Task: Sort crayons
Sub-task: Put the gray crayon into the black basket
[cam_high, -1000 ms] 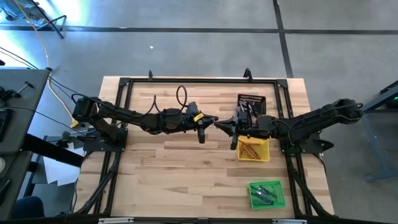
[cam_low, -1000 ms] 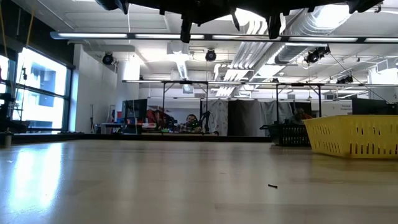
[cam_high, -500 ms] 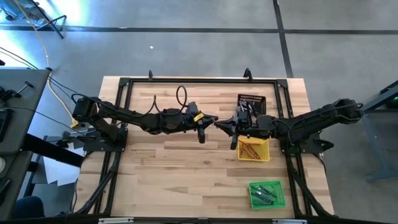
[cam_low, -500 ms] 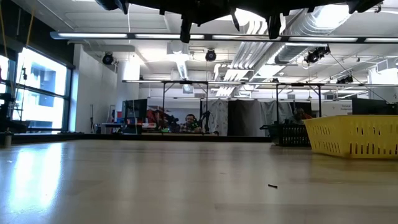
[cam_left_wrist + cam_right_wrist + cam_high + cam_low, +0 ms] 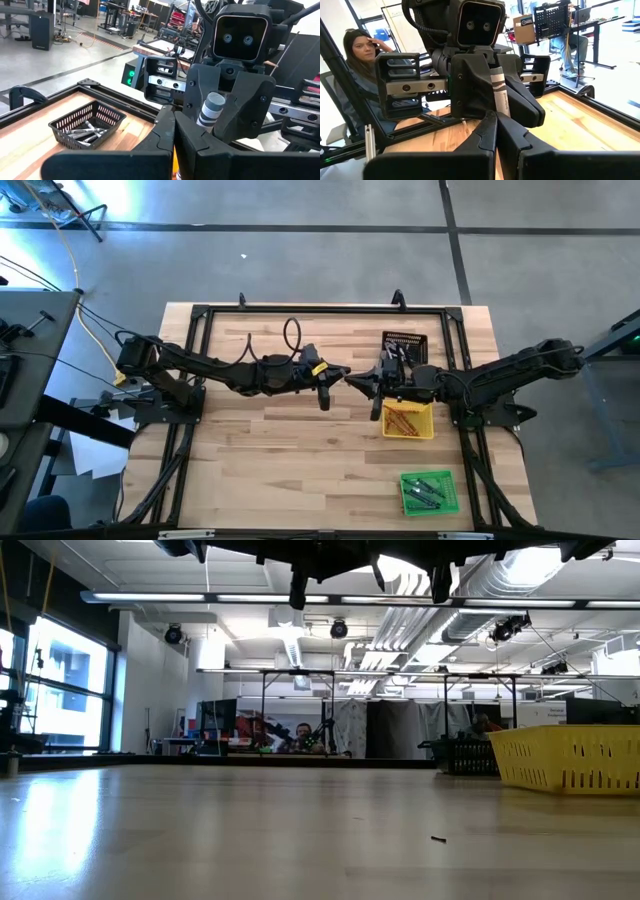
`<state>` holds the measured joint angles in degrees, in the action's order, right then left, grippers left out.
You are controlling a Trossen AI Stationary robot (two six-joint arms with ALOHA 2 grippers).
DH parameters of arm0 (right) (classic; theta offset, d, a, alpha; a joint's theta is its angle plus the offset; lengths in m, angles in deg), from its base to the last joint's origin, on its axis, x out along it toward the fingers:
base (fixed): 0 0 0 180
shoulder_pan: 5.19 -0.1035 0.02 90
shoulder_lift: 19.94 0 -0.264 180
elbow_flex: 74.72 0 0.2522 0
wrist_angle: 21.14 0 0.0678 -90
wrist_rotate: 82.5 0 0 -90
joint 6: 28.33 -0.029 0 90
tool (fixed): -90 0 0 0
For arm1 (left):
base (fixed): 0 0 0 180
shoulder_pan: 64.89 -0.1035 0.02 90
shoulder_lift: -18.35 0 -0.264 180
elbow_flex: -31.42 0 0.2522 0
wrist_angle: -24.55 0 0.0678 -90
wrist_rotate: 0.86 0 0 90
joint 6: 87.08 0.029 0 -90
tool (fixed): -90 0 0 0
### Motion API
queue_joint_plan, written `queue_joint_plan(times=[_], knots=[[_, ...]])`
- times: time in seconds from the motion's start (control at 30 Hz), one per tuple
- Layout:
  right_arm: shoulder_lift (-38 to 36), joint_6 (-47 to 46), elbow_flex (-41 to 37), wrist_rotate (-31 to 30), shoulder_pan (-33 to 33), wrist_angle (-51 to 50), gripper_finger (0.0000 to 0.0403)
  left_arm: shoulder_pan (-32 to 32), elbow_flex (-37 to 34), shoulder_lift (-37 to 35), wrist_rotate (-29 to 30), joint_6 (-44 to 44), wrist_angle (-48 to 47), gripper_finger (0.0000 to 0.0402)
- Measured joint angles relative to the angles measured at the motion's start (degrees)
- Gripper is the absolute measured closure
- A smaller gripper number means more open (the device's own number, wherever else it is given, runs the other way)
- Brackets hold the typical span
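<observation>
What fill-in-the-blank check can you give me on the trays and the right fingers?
The grey crayons lie in the ___ tray.
The orange crayons lie in the ___ tray.
The green crayons lie in the ___ tray.
The right gripper has its fingers closed on a ___ crayon.
Missing words: black; yellow; green; grey.

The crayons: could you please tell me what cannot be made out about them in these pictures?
High view: the crayons in the black tray, yellow tray and green tray are too small to count; the right arm covers part of two trays.
Low view: the yellow tray's wall hides its contents.
Wrist views: a grey crayon shows by the left gripper and right gripper; which holds it is unclear.
</observation>
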<state>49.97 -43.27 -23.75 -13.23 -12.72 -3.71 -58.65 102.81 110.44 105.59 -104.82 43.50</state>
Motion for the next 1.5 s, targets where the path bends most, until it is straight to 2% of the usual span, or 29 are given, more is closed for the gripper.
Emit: queue_joint_plan(times=[0.2,0.4,0.9,1.03,1.17,1.3,1.4,1.5], knots=[[-1.0,0.46,0.0,-0.41,0.0,-0.95,0.0402,0.0,0.0,0.0,0.0,-0.02,0.04,0.0402],[-3.87,-0.23,0.0,-3.84,0.24,-4.9,0.0402,0.09,0.0,-0.07,-0.68,-0.2,0.61,0.0402],[-2.45,0.49,-0.02,-3.49,0.83,-6.28,0.0402,0.11,1.2,-0.02,0.75,0.85,-4.49,0.0402],[-2.31,-3.17,-0.07,0.85,0.9,-12.02,0.0402,0.33,1.33,-0.04,-0.32,-0.75,-11.76,0.0402],[-2.17,-9.98,-0.22,2.63,1.3,-23.26,0.0402,1.68,1.51,-0.13,-4.35,-2.96,-21.27,0.0401],[-2.23,-14.49,-0.22,4.61,0.93,-31.33,0.0402,3.4,1.43,-0.11,-4.71,-3.35,-27.98,0.0401],[-2.27,-14.92,-0.22,6.56,0.43,-32.26,0.0402,5.76,1.38,-0.11,-5.2,-4.5,-30.78,0.0401],[-2.29,-16.7,-0.2,11.91,-0.24,-32.4,0.04,7.6,1.38,-0.11,-4.73,-4.69,-32.95,0.0394]])
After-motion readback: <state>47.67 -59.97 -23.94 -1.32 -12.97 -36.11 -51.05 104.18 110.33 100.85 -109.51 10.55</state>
